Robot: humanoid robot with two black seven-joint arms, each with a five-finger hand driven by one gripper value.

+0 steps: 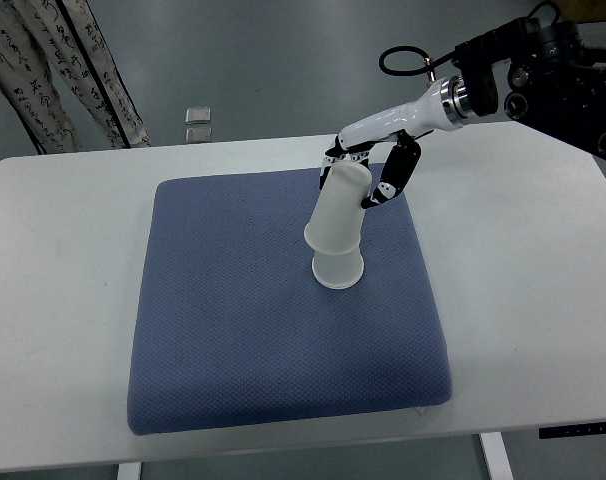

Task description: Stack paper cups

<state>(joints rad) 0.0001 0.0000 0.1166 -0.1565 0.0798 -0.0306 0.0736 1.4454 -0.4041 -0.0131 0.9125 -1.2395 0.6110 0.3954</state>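
One white paper cup stands mouth-down on the blue mat [253, 330], and another is above it. The upper cup [341, 208] is tilted and held over the lower cup [338, 270], whose rim rests on the mat near the middle. My right hand [368, 175] comes in from the upper right and its fingers are closed around the base end of the upper cup. The left arm does not show.
The mat lies on a white table [53, 300]. A patterned cloth hangs at the upper left behind the table. A small grey object [197, 123] lies on the floor beyond the table's far edge.
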